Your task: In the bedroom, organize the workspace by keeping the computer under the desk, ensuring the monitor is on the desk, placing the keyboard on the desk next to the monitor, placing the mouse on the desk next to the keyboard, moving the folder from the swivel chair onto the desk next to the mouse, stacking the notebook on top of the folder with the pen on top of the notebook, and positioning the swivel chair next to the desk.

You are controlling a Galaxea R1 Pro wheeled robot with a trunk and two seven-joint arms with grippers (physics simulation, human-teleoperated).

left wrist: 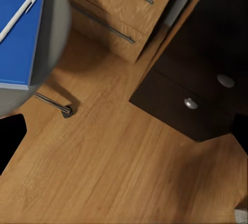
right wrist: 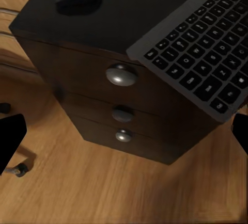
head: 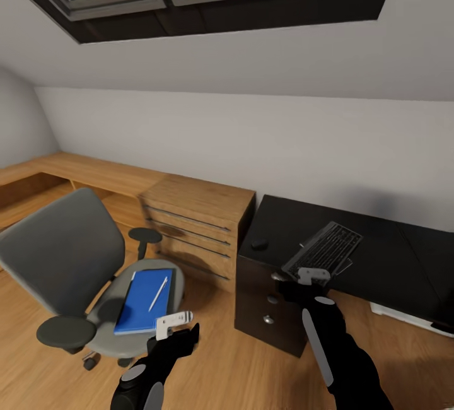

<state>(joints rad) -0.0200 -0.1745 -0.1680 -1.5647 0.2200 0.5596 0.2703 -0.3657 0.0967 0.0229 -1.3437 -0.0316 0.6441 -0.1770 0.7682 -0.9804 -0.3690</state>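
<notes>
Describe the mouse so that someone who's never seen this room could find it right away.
Start at the glossy black desk against the wall, beside the light-wood dresser. On its dresser-side end lies the mouse, a small dark rounded oval, unlike the long keyboard with rows of keys.

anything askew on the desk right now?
Yes: the keyboard is askew on the desk, jutting out over its front edge. The mouse sits flat near the desk corner.
</notes>
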